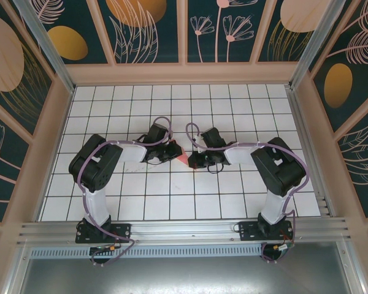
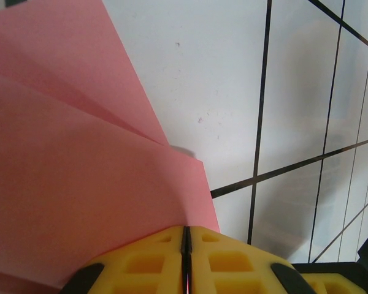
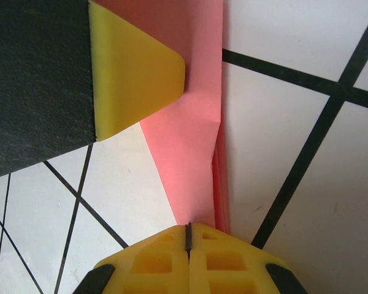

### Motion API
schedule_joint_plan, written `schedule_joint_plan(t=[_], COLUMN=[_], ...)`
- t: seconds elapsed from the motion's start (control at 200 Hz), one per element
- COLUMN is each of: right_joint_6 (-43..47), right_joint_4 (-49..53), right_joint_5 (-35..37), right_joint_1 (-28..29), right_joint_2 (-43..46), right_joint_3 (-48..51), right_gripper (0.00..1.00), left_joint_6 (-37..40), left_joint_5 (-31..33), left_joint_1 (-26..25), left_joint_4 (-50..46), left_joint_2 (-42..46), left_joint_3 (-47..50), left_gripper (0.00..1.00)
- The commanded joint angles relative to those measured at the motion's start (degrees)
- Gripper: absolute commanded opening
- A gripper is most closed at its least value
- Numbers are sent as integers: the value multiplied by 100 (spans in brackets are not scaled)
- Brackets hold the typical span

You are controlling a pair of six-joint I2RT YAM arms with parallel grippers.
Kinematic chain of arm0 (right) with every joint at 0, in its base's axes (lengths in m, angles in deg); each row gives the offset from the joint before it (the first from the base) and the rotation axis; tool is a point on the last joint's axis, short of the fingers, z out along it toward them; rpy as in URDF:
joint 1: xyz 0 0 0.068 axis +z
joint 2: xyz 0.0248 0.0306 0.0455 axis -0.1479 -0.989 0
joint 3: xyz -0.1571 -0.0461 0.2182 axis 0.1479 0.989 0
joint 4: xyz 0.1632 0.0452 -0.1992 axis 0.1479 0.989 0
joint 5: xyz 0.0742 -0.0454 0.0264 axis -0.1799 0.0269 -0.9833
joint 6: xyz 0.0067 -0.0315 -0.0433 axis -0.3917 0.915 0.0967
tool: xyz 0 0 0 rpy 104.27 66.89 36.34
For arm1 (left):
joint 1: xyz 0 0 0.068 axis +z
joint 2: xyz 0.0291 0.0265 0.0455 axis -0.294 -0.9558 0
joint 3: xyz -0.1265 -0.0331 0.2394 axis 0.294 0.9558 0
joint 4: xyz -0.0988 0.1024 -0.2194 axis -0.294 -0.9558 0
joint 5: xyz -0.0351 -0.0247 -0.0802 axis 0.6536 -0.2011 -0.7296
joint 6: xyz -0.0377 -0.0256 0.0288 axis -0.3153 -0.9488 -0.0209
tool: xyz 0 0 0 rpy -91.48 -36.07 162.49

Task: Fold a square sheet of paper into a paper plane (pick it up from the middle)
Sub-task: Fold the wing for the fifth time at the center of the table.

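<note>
Both left gripper [image 2: 186,236] and right gripper [image 3: 187,231] pinch paper [image 2: 80,184] whose layers wrist views show.

Top external: fixed high above and behind the arm bases [image 1: 103,231], looking down and forward over the whole tiled table [image 1: 172,202], far off. Left wrist: set close over the left gripper [image 2: 185,257], facing along its fingers onto the pink paper [image 2: 80,184] and table. Right wrist: equally close over the right gripper [image 3: 188,260], facing the same paper. Shared by all three: that paper at mid-table.
</note>
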Motion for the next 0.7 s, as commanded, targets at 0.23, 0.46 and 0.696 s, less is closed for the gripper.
schedule_joint_plan(t=[0.23,0.46,0.696], right_joint_6=[485,470,457], right_joint_4=[855,987,1136], right_joint_5=[-170,-26,8], right_joint_1=[-55,-109,-184], right_joint_2=[261,384,602], right_joint_3=[450,664,915], right_gripper=[0,0,0], left_joint_6=[307,312,329], left_joint_5=[1168,1183,1170], left_joint_1=[49,53,55], left_joint_4=[-485,-496,-492], left_joint_2=[-584,-582,-576], left_joint_3=[69,65,65], left_gripper=[13,12,12])
